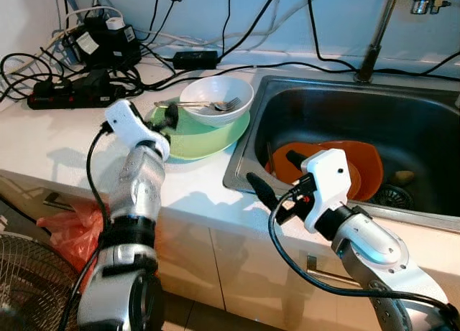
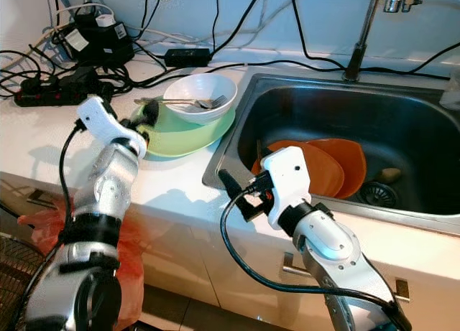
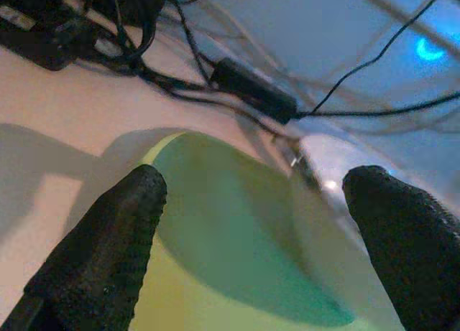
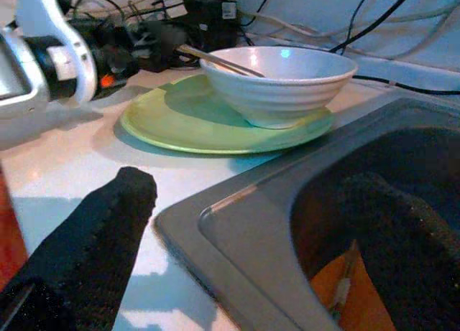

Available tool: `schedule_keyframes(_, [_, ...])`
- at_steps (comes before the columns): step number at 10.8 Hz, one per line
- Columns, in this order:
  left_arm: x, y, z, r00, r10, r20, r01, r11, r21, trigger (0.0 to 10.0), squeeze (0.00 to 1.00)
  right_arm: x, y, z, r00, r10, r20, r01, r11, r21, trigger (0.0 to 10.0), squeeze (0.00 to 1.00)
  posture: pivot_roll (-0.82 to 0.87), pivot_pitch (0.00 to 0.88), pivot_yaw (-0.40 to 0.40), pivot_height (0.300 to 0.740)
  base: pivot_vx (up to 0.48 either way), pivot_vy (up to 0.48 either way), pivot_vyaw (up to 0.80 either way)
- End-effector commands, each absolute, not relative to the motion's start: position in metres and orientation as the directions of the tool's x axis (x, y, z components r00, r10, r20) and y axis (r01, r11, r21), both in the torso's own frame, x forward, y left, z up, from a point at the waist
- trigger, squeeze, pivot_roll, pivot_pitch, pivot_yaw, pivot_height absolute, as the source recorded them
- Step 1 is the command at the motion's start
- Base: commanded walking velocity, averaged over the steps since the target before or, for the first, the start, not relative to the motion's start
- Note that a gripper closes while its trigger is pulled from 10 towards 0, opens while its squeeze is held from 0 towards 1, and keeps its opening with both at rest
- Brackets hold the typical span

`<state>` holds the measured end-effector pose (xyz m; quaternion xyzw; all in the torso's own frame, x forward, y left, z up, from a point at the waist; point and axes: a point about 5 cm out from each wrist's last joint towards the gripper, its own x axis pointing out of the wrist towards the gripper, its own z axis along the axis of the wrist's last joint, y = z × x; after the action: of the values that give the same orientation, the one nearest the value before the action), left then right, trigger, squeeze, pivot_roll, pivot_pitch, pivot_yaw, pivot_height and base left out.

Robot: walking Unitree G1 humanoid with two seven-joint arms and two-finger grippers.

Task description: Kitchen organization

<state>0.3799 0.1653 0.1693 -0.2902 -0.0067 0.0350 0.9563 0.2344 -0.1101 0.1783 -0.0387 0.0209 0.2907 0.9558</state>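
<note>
Green plate (image 1: 205,136) on the desk (image 1: 50,151) carries a white bowl (image 1: 215,98), fork (image 1: 215,105) inside. Left gripper (image 3: 251,238), fingers apart, hovers at its 9 o'clock rim; right gripper (image 4: 259,230), fingers apart, straddles the sink (image 1: 248,159) edge, hiding part of the orange plates (image 1: 366,166).

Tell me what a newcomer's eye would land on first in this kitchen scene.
Probably the white bowl with a fork in it, sitting on a green plate on the counter just left of the sink. Next, the orange plates down in the sink. The left gripper is open at the green plate's edge, the right gripper open over the sink's front corner.
</note>
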Motion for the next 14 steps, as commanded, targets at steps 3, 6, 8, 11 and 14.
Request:
schedule_keyframes(3, [0.385,0.163,0.179,0.998,0.042,0.038,-0.011,0.805,-0.593,10.0,0.00,0.228,-0.108,0.181,0.799,0.598,-0.067,-0.601,0.798,-0.052,10.0,0.00,-0.20,0.000,0.078,0.740,0.000,0.000,0.00])
schedule_keyframes(6, [0.390,0.159,0.171,1.000,0.026,0.006,-0.015,0.734,-0.679,10.0,0.00,0.225,-0.107,0.182,0.791,0.608,-0.070,-0.611,0.790,-0.045,10.0,0.00,-0.21,0.000,0.073,0.740,0.000,0.000,0.00])
schedule_keyframes(8, [0.394,0.163,0.170,1.000,0.027,0.004,-0.016,0.697,-0.717,10.0,0.00,0.223,-0.108,0.183,0.788,0.611,-0.075,-0.615,0.787,-0.043,10.0,0.00,-0.22,0.000,0.069,0.740,0.000,0.000,0.00])
schedule_keyframes(11, [0.399,0.171,0.174,0.998,0.050,0.025,-0.015,0.673,-0.740,7.9,0.00,0.219,-0.108,0.183,0.787,0.611,-0.080,-0.615,0.788,-0.037,10.0,0.00,-0.24,0.000,0.069,0.740,0.000,0.000,0.00])
schedule_keyframes(14, [0.402,0.173,0.175,0.998,0.051,0.033,-0.009,0.663,-0.748,0.0,0.00,0.217,-0.109,0.184,0.792,0.606,-0.080,-0.610,0.792,-0.038,10.0,0.00,-0.25,0.000,0.073,0.740,0.000,0.000,0.00])
